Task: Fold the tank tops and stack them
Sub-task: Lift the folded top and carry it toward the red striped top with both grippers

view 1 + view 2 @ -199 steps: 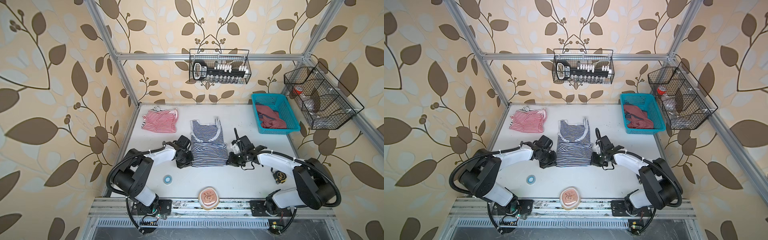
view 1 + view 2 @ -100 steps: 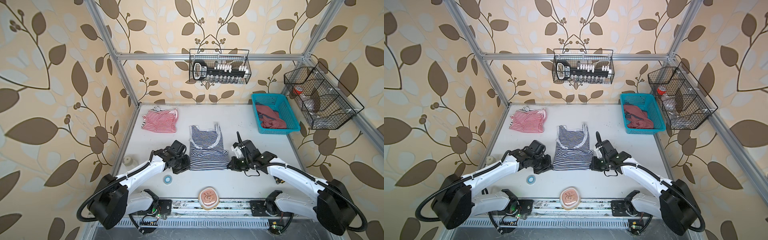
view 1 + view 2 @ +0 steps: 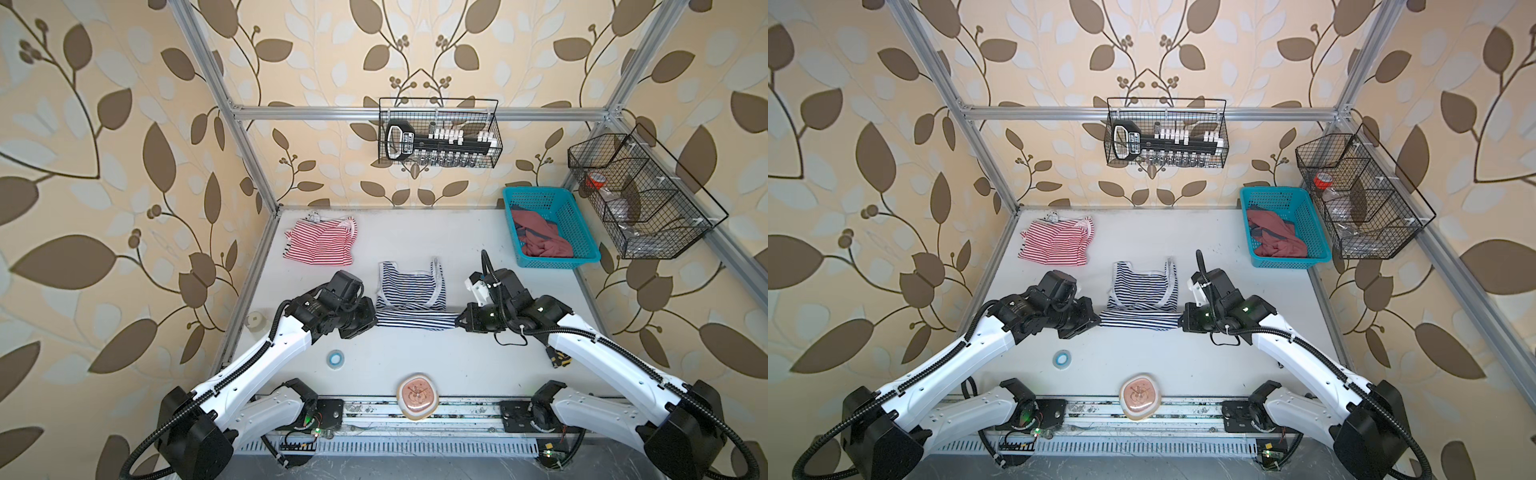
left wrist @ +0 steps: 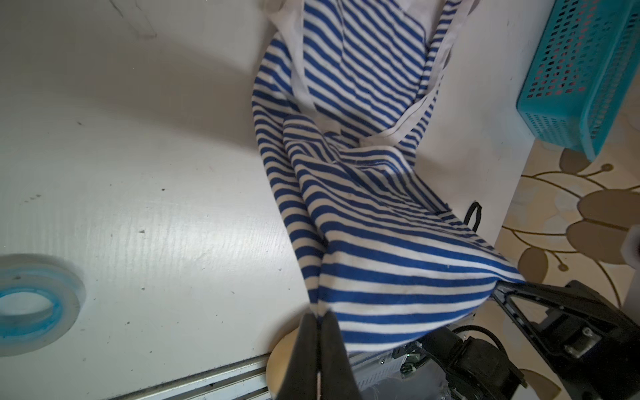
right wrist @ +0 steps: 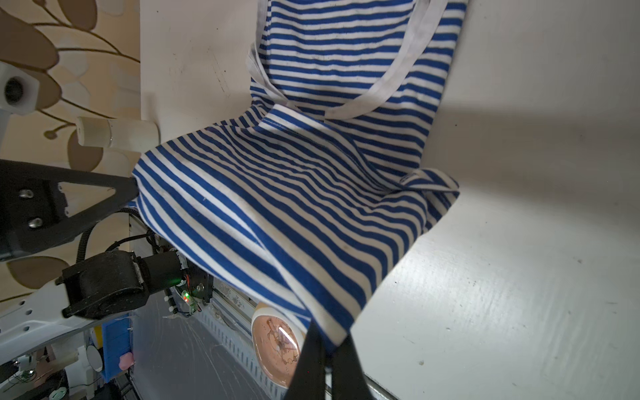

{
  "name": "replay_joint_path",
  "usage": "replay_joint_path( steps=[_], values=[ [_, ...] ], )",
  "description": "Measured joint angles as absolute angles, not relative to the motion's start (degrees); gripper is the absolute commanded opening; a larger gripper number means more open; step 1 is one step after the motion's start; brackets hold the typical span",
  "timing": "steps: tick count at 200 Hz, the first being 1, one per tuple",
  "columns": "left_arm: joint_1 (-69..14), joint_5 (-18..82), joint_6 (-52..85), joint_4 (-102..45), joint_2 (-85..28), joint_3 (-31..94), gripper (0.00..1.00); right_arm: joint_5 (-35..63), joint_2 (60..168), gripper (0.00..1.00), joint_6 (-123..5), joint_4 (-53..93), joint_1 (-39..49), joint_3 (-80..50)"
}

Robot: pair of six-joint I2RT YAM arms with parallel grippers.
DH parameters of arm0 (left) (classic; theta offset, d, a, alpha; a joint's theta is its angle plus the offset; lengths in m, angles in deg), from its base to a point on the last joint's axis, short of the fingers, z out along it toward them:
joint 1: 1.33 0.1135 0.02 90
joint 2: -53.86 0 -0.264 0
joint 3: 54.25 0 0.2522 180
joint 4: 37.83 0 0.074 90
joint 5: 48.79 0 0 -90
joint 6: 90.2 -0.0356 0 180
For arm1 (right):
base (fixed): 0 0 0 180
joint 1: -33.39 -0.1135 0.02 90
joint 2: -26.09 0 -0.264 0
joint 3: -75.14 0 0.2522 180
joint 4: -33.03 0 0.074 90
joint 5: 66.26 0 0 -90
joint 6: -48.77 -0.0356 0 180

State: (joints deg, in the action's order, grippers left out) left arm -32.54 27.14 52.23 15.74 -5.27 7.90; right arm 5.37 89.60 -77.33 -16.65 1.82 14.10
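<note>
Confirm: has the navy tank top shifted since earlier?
Yes. In both top views the navy-and-white tank top slid downward; its straps, earlier beside the red-and-white tank top, now start at its lower edge.

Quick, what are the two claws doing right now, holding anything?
Left gripper: shut on the navy tank top, at one hem corner.
Right gripper: shut on the navy tank top, opposite corner.

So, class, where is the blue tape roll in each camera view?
In both top views: blue tape roll on the table, front left of the navy tank top.
Left wrist view: on bare table, partly cut off by the frame edge.
Right wrist view: not in it.
Shared landmark: the navy tank top, in all four.
</note>
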Motion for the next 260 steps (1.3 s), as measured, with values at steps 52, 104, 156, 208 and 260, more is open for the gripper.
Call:
replay_joint_path(
  steps=[52,104,156,208,260],
  values=[
    [-32.2,29.5,49.9,16.4,-11.6,12.3,0.0,1.8,97.2,0.0,-73.2,-16.5,6.6,9.3],
    [-27.4,29.5,48.2,14.7,-16.6,15.3,0.0,-3.4,105.8,0.0,-70.3,-13.7,10.1,4.8],
    [-22.9,28.1,47.4,10.8,-24.0,19.0,0.0,-8.3,115.3,0.0,-69.2,-10.4,12.6,-0.2],
    [-18.8,26.3,45.3,8.6,-35.9,24.9,0.0,-11.4,124.7,0.0,-68.9,-7.2,15.0,-4.0],
    [-17.4,25.5,43.2,7.1,-45.7,32.8,0.0,-13.4,131.5,0.0,-69.5,-4.4,17.5,-8.3]
  ],
)
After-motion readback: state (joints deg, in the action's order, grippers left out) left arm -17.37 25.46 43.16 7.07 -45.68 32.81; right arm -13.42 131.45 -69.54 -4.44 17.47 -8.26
